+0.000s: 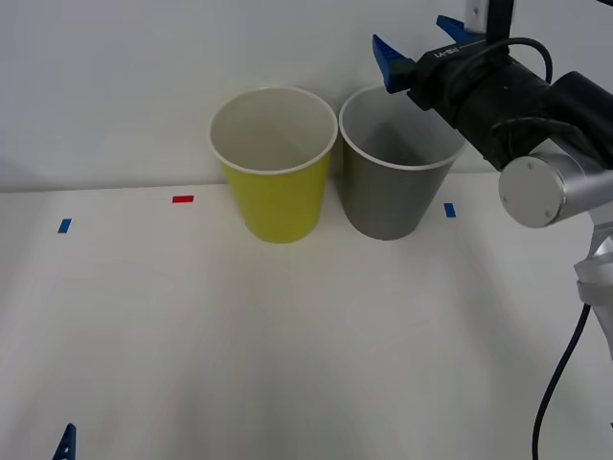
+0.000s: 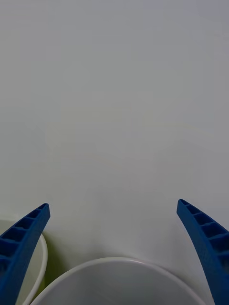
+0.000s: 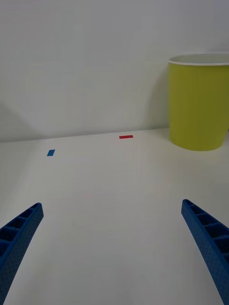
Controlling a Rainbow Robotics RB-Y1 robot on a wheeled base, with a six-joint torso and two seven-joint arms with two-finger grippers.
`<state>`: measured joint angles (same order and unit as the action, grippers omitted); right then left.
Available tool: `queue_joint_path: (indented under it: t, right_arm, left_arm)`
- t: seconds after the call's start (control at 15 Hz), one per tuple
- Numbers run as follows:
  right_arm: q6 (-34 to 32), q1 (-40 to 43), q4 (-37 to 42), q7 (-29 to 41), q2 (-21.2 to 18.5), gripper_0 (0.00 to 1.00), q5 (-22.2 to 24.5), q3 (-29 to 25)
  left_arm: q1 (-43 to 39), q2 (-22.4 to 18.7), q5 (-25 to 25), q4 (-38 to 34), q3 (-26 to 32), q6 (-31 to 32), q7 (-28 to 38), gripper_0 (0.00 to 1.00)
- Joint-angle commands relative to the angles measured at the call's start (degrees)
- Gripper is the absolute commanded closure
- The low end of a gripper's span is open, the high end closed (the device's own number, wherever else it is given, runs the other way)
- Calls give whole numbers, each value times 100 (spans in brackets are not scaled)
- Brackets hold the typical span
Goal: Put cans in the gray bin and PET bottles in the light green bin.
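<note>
Two bins stand side by side at the back of the white table [image 1: 287, 335], against the wall, rims touching or nearly so: the light green bin [image 1: 276, 196] on the left, the gray bin [image 1: 393, 196] on the right. Both upright, open tops, pale insides; what's visible of both interiors from the front view shows nothing inside. Right gripper [image 1: 421, 43] is raised above the gray bin's far right rim, its blue fingers [image 1: 388, 59] spread wide with nothing between them. Right wrist view agrees: right gripper [image 2: 114, 248] wide, the gray bin's white rim [image 2: 114, 261] curving just below and between the fingers, a sliver of the light green bin's rim [image 2: 43, 257] next to one finger, plain wall beyond. Left gripper [image 3: 112, 248] is held well above the table at the near left; a blue fingertip [image 1: 65, 443] pokes into the front view's bottom left corner. Its fingers are also wide apart and empty, pointed across bare tabletop toward the wall left of the light green bin [image 3: 199, 102], well short of it. Tape marks on the table: a red marker [image 1: 183, 199] left of the green bin, a blue marker [image 1: 64, 226] further left, another blue marker [image 1: 449, 210] right of the gray bin. Can't locate the can from these views.
</note>
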<state>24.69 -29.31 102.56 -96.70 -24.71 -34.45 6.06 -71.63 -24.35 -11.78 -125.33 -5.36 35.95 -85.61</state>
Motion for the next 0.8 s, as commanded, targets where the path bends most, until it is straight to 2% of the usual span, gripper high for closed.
queue_joint_path:
  t: [0.07,0.33,0.4,0.47,0.53,0.6,0.8]
  right_arm:
    - [1,5,80,-33,-34,0,8,-44]
    - [18,5,115,-7,-69,0,-18,-44]
    - [300,5,238,2,-69,0,-18,-88]
    - [845,5,537,2,-69,0,-18,-228]
    - [1732,31,1047,64,-43,0,-27,-475]
    - [2189,92,1407,301,-43,0,-35,-580]
    - [2822,462,2383,1277,-254,0,-44,-598]
  left_arm:
    - [0,0,0,0,0,0,0,0]
    - [0,0,0,0,0,0,0,0]
    - [0,0,0,0,0,0,0,0]
    - [0,0,0,0,0,0,0,0]
    - [0,0,0,0,0,0,0,0]
    - [0,0,0,0,0,0,0,0]
    - [0,0,0,0,0,0,0,0]
